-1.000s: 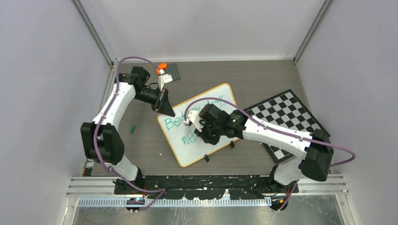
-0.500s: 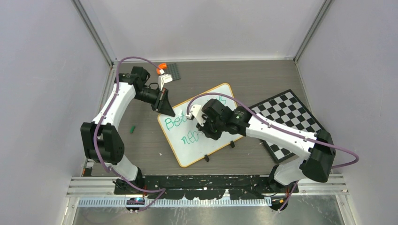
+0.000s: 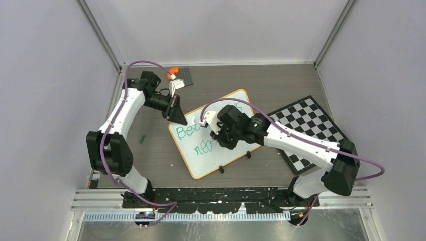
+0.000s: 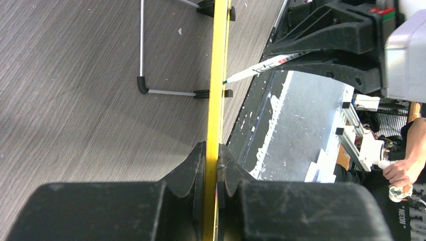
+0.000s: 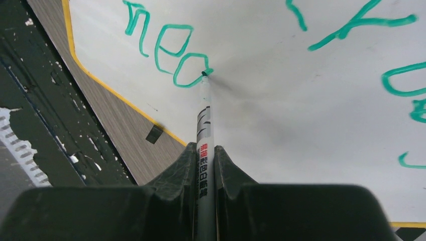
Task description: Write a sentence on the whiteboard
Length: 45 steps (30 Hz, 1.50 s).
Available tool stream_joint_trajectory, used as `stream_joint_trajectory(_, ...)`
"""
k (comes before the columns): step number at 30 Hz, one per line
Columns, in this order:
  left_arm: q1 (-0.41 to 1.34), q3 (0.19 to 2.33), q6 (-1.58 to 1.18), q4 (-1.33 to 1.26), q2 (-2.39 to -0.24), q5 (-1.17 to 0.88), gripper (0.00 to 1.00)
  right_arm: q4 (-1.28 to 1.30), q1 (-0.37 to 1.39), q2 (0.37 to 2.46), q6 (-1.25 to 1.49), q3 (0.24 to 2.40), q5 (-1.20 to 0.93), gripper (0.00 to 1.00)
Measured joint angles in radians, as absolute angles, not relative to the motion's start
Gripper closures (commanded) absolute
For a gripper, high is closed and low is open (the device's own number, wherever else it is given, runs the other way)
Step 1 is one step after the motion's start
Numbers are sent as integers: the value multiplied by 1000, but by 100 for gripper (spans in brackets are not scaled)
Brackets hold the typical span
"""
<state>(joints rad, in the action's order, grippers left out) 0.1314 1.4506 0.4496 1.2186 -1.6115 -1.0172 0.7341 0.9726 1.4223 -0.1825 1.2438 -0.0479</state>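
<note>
Okay, mid-word on line two. The right gripper (image 5: pixel 205 150) is pinched narrow on a white marker (image 5: pixel 203 118), barrel between both fingers, green tip touching the whiteboard (image 5: pixel 281 115) at the tail of the "a" in "nea". The sentence (image 3: pixel 187 132) reads partly in the top view, "Bet…" above and "nea" below, with the rest hidden under the right arm. The whiteboard sits mid-table (image 3: pixel 150 155), turned at an angle on its black clip feet (image 3: pixel 220 169), with the checkerboard (image 3: pixel 306 125) just beside its right edge. The left gripper (image 4: pixel 212 150) is closed on the board's yellow rim at the far-left corner, bracing it; how steeply the board tilts I cannot tell. Likely left to write: the "r" and a full stop. To do it well, lift the tip clear of the "a" before starting the "r", press lightly so the board does not slide or flex on its feet, and match the height and baseline of "nea". Move rightward only, so fingers and barrel do not drag through wet ink. The left grip should not slacken during strokes. Blank board shows to the right of the tip, so room looks fine.
</note>
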Motion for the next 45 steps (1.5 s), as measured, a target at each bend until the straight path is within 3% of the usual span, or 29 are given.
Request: stream_joint_trajectory(45, 131, 1451, 441, 1220, -1612, -1021, 100, 772, 946, 1410, -233, 1264, -21, 100)
